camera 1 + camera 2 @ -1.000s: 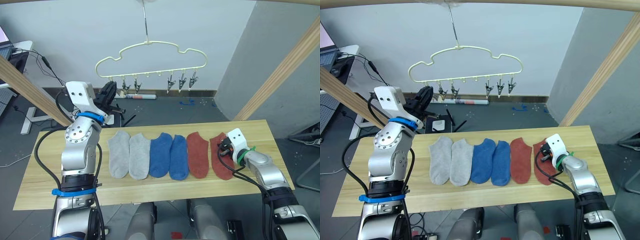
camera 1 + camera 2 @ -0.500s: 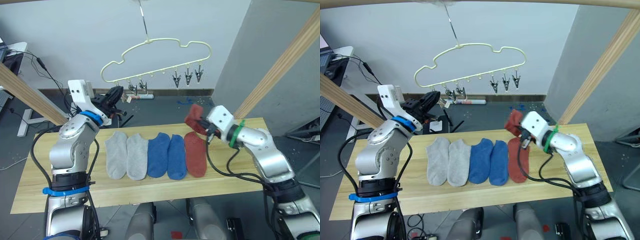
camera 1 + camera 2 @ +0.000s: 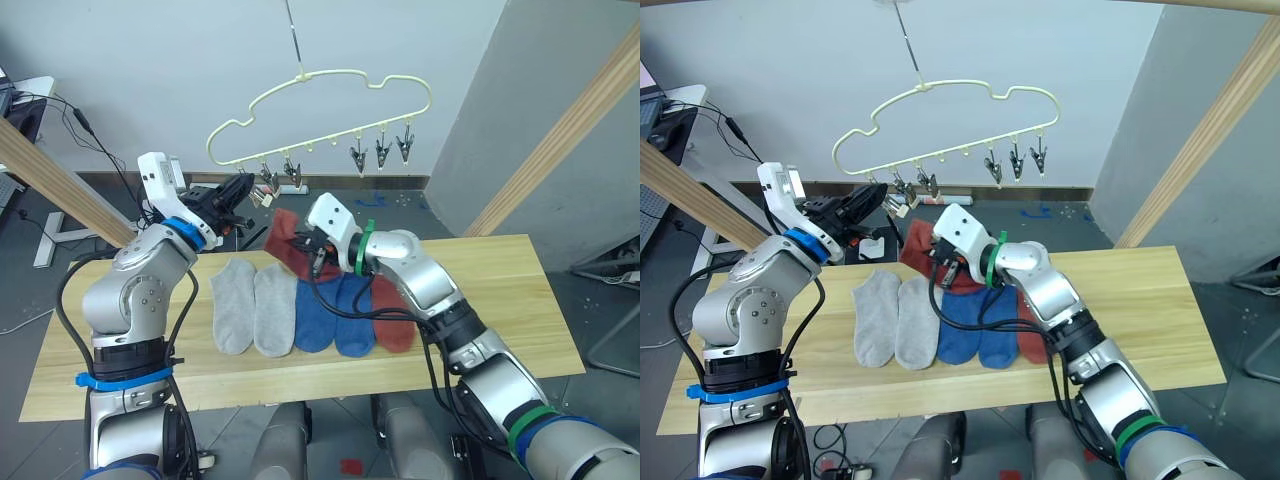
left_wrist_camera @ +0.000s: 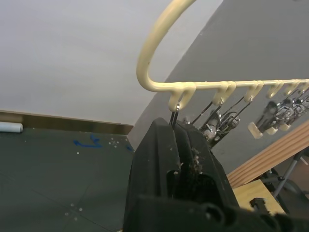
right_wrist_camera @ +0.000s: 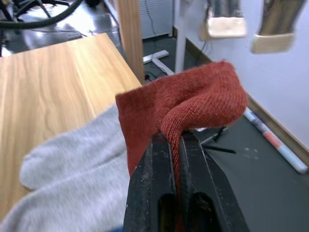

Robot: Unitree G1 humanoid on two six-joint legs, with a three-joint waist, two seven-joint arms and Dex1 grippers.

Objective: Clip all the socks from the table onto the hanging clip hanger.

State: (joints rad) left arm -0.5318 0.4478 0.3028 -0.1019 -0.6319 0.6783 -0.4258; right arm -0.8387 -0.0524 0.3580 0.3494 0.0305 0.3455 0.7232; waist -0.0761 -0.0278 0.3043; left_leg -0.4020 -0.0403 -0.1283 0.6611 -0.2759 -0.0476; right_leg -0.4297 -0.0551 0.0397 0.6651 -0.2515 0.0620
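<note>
Right now, what I read off my feeds:
Right claw: my right claw [image 5: 176, 145] is pinched tight on a red sock [image 5: 186, 108], lifted off the table [image 3: 500, 300].
Left claw: my left claw [image 4: 176, 130] is raised, fingers pressed together around the end clip [image 4: 172, 116] of the hanger [image 3: 320, 105].
Hanger: hanging just above and ahead of both claws, tilted.
Remaining socks: below the right claw, five lie in a row, two grey socks [image 3: 252, 305], two blue socks [image 3: 335, 315], one red one [image 3: 395, 320].
</note>
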